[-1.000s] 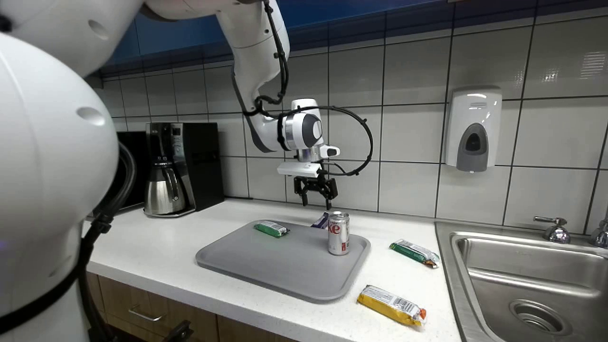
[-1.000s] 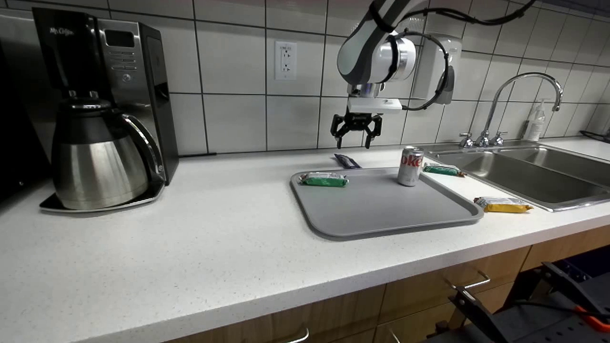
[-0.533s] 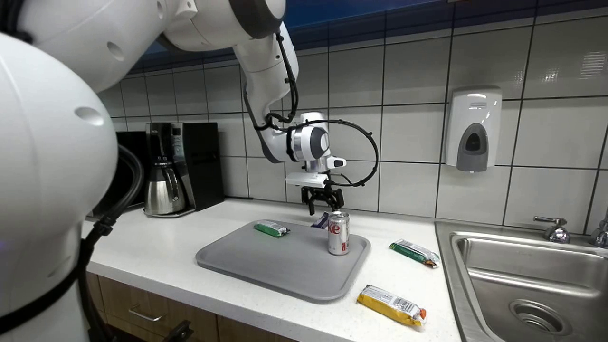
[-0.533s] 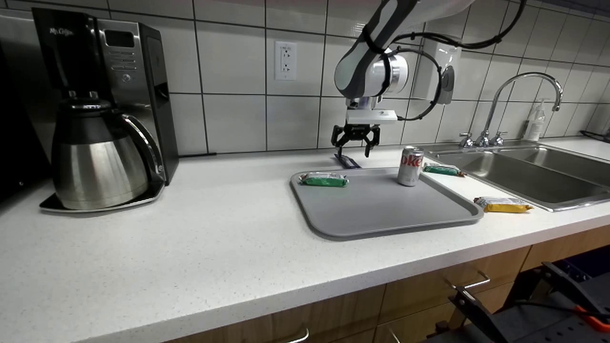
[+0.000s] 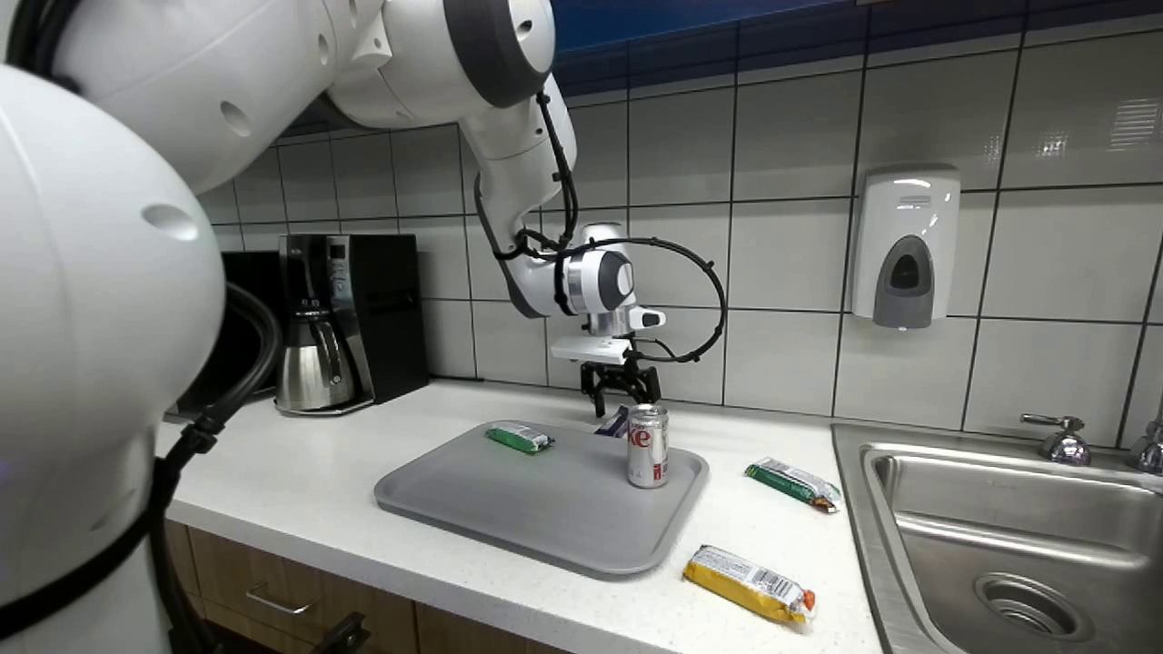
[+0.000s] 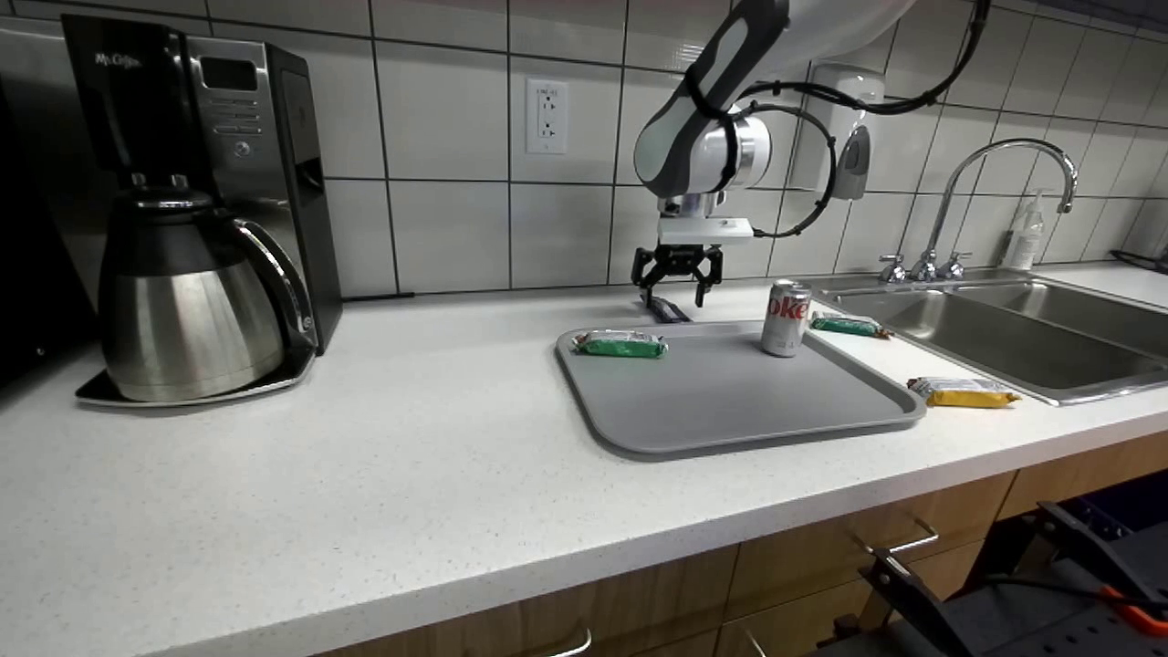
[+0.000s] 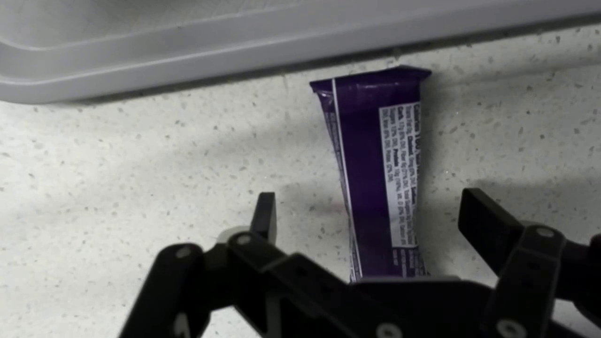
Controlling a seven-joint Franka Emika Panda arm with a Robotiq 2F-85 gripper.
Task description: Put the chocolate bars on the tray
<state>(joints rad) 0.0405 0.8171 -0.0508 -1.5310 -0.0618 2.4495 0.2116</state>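
Wrist view: the black gripper (image 7: 368, 218) is spread wide, with one of its fingers (image 7: 486, 225) on each side of a purple chocolate bar (image 7: 375, 173) and space between.
Purple bar: it lies on the white counter (image 7: 141, 164), off the gray tray (image 7: 235, 42), on the side toward the tiled wall (image 6: 447, 119). One end is just beside the tray's edge. The gripper hides the other end. Tiny words are printed on it, and "Protein" can be read.
Gripper: in both exterior views it points down at the purple bar. I can't tell if its tips touch the counter.
Tray: it has a green chocolate bar (image 6: 620, 344) near a back corner and a Coke can (image 6: 786, 318) standing upright near the side by the sink (image 5: 872, 536).
Second green bar (image 5: 792, 483): on the counter, between the tray and the sink.
Yellow chocolate bar (image 5: 750, 583): on the counter too, on the sink side of the tray, nearer the counter's front edge.
Coffee maker (image 6: 246, 178): on the counter, well apart from the tray, with a shiny metal pot (image 6: 192, 328) in it.
Soap dispenser (image 5: 909, 245): up on the wall near the sink.
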